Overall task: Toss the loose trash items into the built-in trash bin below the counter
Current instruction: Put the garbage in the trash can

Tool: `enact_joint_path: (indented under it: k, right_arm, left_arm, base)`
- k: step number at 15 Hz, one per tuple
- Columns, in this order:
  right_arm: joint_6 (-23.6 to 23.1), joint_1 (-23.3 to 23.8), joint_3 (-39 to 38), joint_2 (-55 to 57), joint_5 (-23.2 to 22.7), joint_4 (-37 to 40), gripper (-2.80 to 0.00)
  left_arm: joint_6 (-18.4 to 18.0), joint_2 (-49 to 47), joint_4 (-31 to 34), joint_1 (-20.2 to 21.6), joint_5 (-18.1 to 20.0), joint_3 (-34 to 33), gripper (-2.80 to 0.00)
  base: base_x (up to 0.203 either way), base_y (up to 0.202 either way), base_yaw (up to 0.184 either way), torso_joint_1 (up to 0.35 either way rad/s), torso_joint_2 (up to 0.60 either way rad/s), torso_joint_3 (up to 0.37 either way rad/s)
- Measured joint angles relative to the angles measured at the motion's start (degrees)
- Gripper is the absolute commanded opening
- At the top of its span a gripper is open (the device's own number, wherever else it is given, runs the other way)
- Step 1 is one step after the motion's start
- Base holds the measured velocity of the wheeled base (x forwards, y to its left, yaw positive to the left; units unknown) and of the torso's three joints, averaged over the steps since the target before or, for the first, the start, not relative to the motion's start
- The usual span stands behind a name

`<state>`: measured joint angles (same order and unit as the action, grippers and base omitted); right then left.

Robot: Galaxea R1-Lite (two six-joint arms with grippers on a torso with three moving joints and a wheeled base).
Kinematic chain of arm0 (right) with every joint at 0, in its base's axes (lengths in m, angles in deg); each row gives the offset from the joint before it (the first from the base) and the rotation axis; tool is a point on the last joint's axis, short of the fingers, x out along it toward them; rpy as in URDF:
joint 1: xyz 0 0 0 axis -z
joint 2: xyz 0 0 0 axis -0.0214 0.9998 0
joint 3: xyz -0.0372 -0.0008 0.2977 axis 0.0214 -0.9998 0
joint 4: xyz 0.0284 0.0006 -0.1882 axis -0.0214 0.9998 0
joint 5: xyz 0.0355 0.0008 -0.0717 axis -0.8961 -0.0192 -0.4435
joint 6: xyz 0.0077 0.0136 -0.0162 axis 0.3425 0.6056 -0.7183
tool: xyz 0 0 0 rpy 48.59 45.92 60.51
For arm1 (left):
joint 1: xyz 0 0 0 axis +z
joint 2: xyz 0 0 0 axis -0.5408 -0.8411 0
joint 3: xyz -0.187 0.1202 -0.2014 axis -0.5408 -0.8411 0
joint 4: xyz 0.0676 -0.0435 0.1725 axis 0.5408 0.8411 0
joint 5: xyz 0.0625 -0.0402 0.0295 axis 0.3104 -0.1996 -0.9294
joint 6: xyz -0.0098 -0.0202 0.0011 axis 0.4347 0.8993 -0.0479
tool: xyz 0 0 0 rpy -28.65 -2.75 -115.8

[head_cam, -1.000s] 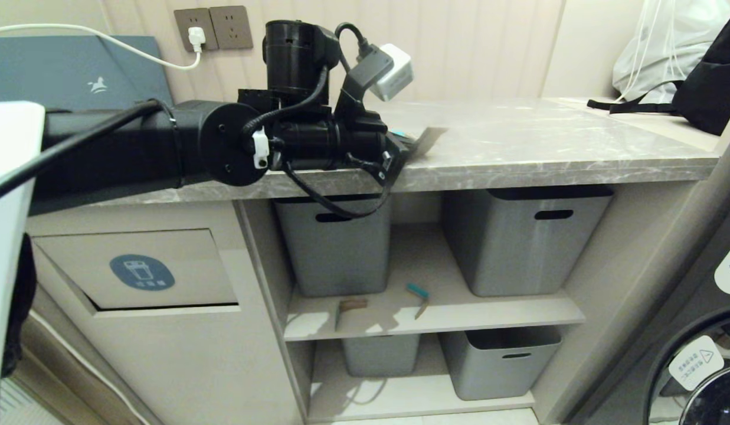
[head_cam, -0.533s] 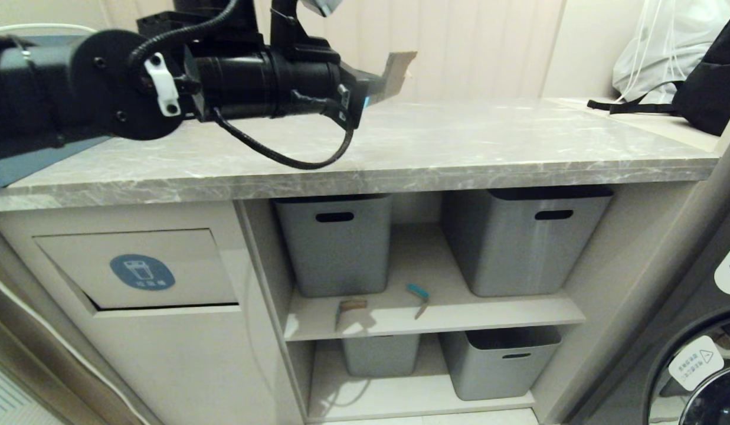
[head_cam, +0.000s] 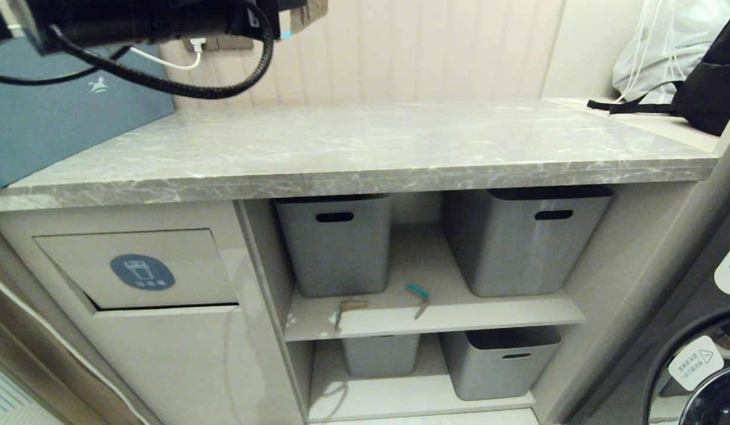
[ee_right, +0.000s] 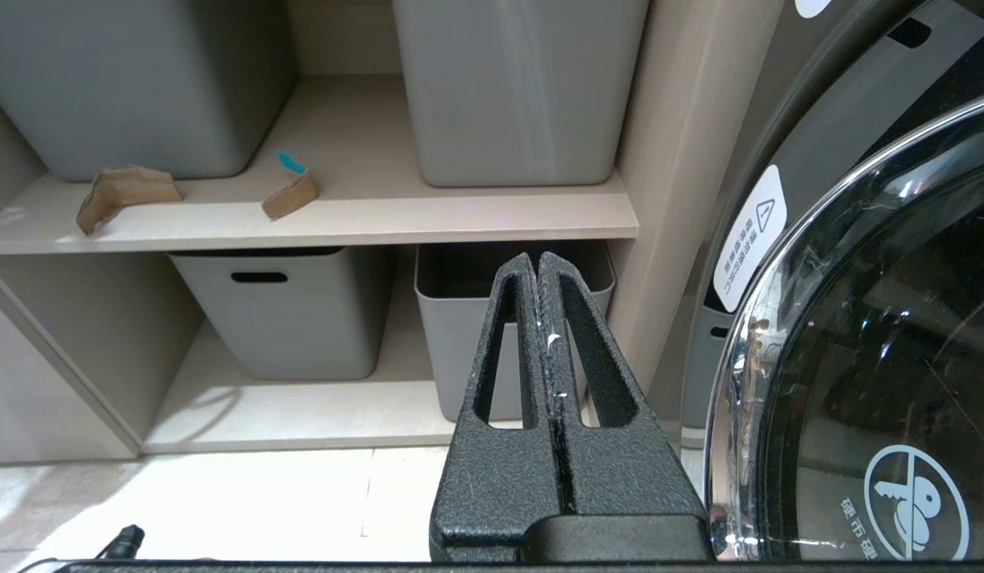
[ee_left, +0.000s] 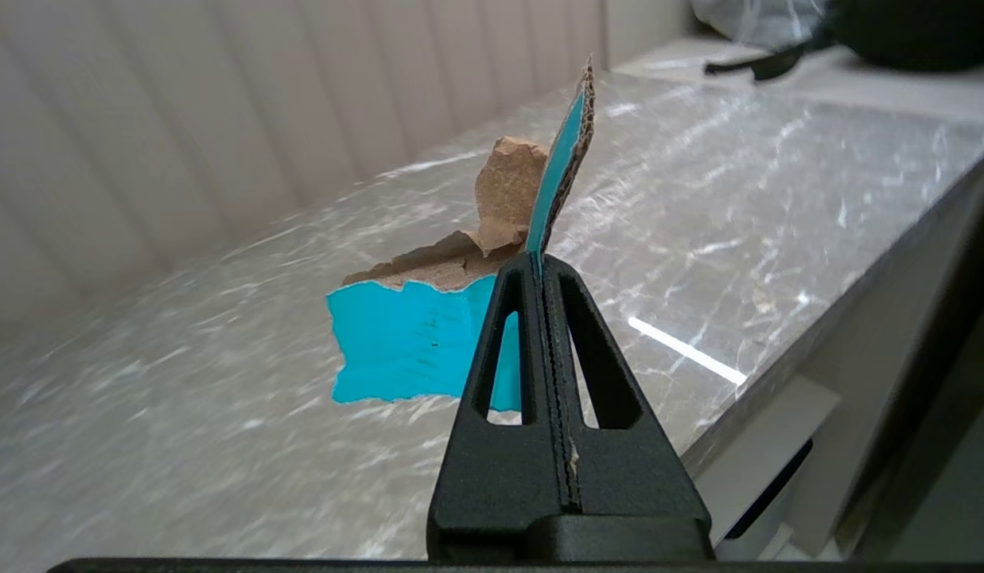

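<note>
We see the left arm stretched level across the top-left of the head view, high over the counter (head_cam: pixel 365 147), its cable looping down below it, with the left gripper (ee_left: pixel 542 267) at its end pointing along the slab toward the wall side. Its fingers (ee_left: pixel 507 374) are pressed together and pinch a cardboard scrap (ee_left: pixel 428 318): torn brown board with a teal face, one flap standing up past the fingertips, the rest hanging beside them, all of it clear above the counter and touching nothing else. Below the counter, at its left end, sits the bin (head_cam: pixel 134 268), a beige flap with a blue oval sticker, its lower edge showing a dark gap. Two more scraps lie on the upper shelf (head_cam: pixel 506 313) under the counter, to the right of the bin: a folded tan piece (head_cam: pixel 350 307) in front of the left tub (head_cam: pixel 335 245), and a brown strip (head_cam: pixel 421 298) with a teal end between that tub and the right one (head_cam: pixel 524 236). The right gripper (ee_right: pixel 538 267) hangs low beside the washer door (ee_right: pixel 873 358), fingers closed on nothing, facing the lower shelf under the counter
</note>
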<state>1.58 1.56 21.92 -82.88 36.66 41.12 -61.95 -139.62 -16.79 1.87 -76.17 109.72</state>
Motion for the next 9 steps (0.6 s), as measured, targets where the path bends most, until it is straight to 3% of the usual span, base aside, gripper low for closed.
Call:
enact_joint_path:
  k: [3,7,9]
  right_arm:
    - [-0.02,0.0,0.0,0.0,0.0,0.0,-2.8]
    - [-0.02,0.0,0.0,0.0,0.0,0.02,-2.8]
    - [-0.02,0.0,0.0,0.0,0.0,0.0,-2.8]
  left_arm:
    - [1.35,6.72,0.44,1.6,-2.42,-6.04,-2.8]
    - [1.68,21.44,0.46,3.5,-5.83,-25.4,-2.8]
    - [1.71,29.9,0.39,6.74,-6.42,-35.38,-2.8]
  base:
    - [0.0,0.0,0.0,0.0,0.0,0.0]
    - [0.0,0.0,0.0,0.0,0.0,0.0]
    - [0.0,0.0,0.0,0.0,0.0,0.0]
